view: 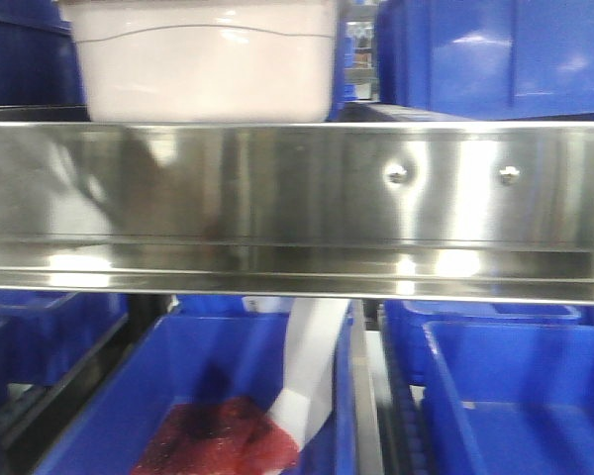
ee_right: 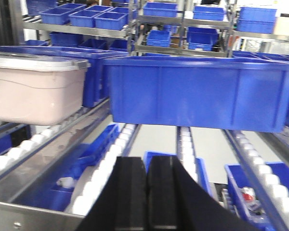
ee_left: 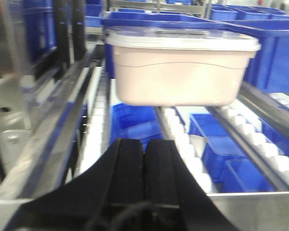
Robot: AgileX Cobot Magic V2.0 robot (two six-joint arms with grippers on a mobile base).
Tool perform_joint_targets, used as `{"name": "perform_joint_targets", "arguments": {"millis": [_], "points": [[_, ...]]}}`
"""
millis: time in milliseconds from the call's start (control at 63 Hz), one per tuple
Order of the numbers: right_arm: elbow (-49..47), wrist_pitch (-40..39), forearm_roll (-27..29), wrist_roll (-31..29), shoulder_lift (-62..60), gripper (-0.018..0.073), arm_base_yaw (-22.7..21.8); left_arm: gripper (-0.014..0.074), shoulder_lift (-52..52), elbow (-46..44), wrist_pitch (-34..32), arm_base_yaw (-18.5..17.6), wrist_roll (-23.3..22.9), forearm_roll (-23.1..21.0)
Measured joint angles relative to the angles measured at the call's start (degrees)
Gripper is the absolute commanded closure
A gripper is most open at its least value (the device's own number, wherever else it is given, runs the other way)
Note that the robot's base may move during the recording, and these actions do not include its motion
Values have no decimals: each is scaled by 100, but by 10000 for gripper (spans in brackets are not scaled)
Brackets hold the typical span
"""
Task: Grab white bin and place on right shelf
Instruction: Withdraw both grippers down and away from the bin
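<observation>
While both my arms hang back:
Bin (ee_left: 178, 72): resting on shelf (view: 297, 198) rollers beside a blue bin (ee_right: 197, 91).
Left end effector (ee_left: 144, 175): closed, empty.
Right end effector (ee_right: 147, 192): closed, empty.

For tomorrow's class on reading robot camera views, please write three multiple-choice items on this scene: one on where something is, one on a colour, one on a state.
1. Where does the white bin rest?
A. On the shelf's roller tracks
B. Inside a blue bin
C. Between a gripper's fingers

2. What colour is the large bin to the right of the white bin in the right wrist view?
A. Red
B. Blue
C. Green

3. How do the left gripper and the right gripper stand?
A. Both wide open
B. Both clamped on the white bin
C. Both shut, holding nothing

Answers: 1 A, its base sits on the white rollers of the steel rack. 2 B, its walls are plain blue. 3 C, each pair of black fingers meets with nothing between, short of the bins.
</observation>
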Motion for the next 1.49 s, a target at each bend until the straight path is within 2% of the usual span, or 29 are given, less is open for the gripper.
{"name": "perform_joint_targets", "arguments": {"millis": [730, 825, 921, 984, 1048, 1317, 1492], "points": [[0, 0, 0, 0, 0, 484, 0, 714, 0, 9, 143, 0, 0, 0], [0, 0, 0, 0, 0, 484, 0, 714, -84, 122, 90, 0, 0, 256], [0, 0, 0, 0, 0, 484, 0, 714, -343, 504, -223, 0, -242, 833], [0, 0, 0, 0, 0, 484, 0, 714, -572, 856, -451, 0, -618, 1056], [0, 0, 0, 0, 0, 484, 0, 714, -878, 1324, -716, 0, -795, 1187], [0, 0, 0, 2, 0, 484, 0, 714, -2091, 3093, -1386, 0, -921, 1257], [0, -3, 0, 2, 0, 484, 0, 714, -2437, 3504, -1698, 87, -935, 1270]]}}
